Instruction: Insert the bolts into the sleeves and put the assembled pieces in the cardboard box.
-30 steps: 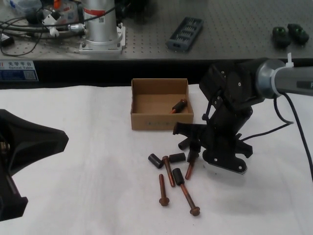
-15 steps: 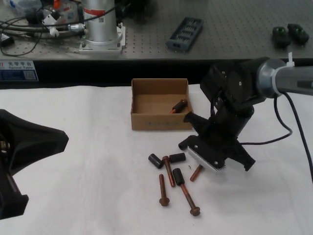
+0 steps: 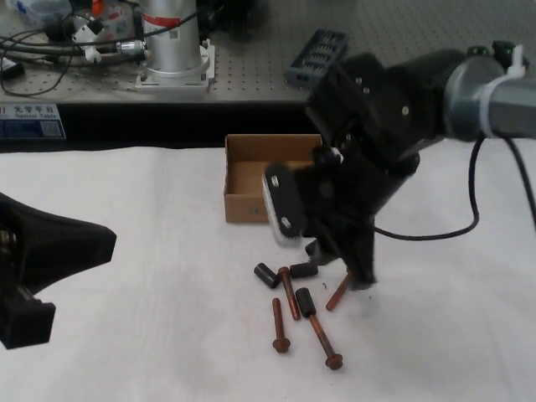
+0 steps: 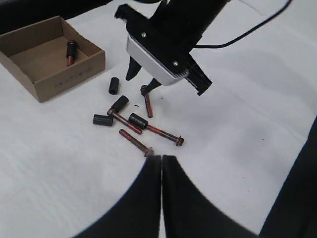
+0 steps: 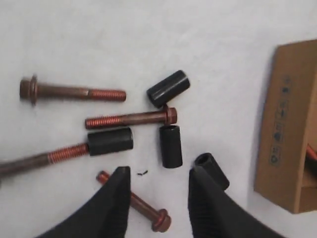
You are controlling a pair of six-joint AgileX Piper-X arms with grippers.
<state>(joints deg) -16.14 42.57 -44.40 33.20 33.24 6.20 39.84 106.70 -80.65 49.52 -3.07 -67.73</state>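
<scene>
The cardboard box (image 3: 248, 209) stands at the back of the white cloth. One assembled bolt and sleeve (image 4: 70, 49) lies inside it. In front of the box lie several copper bolts and black sleeves. One bolt wears a sleeve (image 5: 110, 141); two loose sleeves (image 5: 168, 88) (image 5: 171, 146) lie beside a bare bolt (image 5: 131, 119). My right gripper (image 5: 158, 174) hangs open just above this pile, with a short bolt (image 5: 143, 208) by one finger and a sleeve (image 5: 212, 171) by the other. My left gripper (image 4: 162, 198) is shut and empty, well back from the pile.
The right arm (image 3: 377, 142) leans over the box's right corner, its cable (image 3: 435, 226) trailing right. Behind the cloth a metal bench carries a post (image 3: 172, 42) and a black tool rack (image 3: 316, 57). Bare cloth (image 3: 151, 335) stretches to the left and front.
The right wrist has swung round and shifted left toward the box, so its pale camera housing now faces left. The loose parts have not moved. The left arm barely shifted.
</scene>
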